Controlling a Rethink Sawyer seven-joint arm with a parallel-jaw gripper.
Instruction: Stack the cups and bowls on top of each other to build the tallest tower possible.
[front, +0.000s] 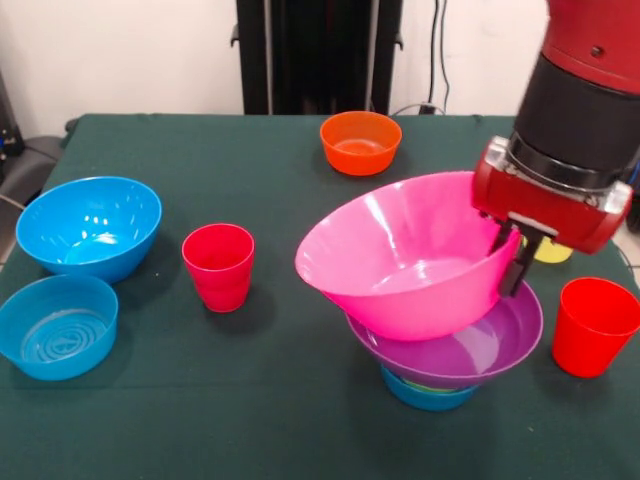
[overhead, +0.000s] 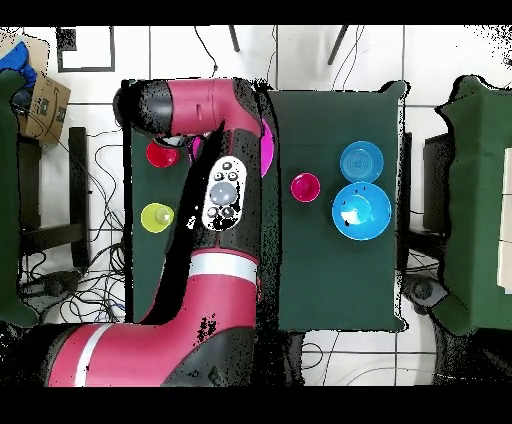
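In the front view we see the pincer (front: 512, 262) grasping the rim of the pink bowl (front: 400, 255), one finger inside and one outside. The bowl is held tilted over the purple bowl (front: 470, 345), which rests on a small blue bowl (front: 428, 395) near the worktop (front: 250, 400) edge. Overhead, the arm (overhead: 215, 150) hides this stack; only a pink sliver shows.

A dark green tabletop (front: 280, 400) carries an orange bowl (front: 360, 141) near its far edge, two blue bowls (front: 89, 225) (front: 56, 325) by the left edge, a red cup (front: 219, 265) mid-table, another red cup (front: 593, 325) by the right edge, and a small blue bowl (front: 428, 394) near the front edge.
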